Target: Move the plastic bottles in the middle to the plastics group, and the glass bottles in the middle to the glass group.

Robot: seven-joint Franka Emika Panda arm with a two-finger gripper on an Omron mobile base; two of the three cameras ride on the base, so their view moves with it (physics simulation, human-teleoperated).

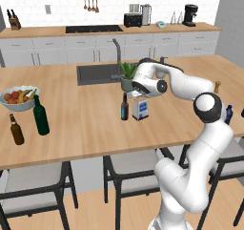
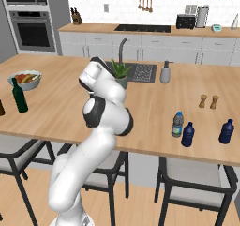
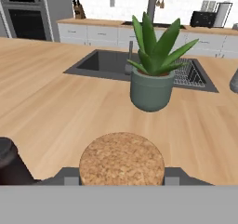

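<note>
right now the gripper (image 1: 138, 93) is sitting low over the squat square bottle (image 1: 140, 109) in the middle of the wooden island counter (image 1: 71, 129). in the hand view the tan cork stopper (image 3: 122, 159) is lying between the two dark finger tips (image 3: 69, 177), and they are standing close on both sides of it, so the jaws are looking closed on the top of the bottle. the bottle is standing upright on the counter, and its white-blue label is facing the left base camera. just beside it the slim dark bottle (image 1: 125, 107) is standing, near but apart from it; its dark top (image 3: 9, 165) is showing at the lower left of the hand view. behind both, the potted plant (image 3: 152, 74) is standing in front of the sink (image 1: 97, 73).

far on the left side of the counter the tall green bottle (image 1: 41, 116) and the brown bottle (image 1: 16, 130) are standing near the fruit bowl (image 1: 19, 98). on the right side, in the right base view, the small clear water bottle (image 2: 177, 124) is standing just beside a dark blue bottle (image 2: 188, 134), and another dark blue bottle (image 2: 226, 131) is standing well apart from them. the two wooden shakers (image 2: 209, 101) are standing behind these.
</note>
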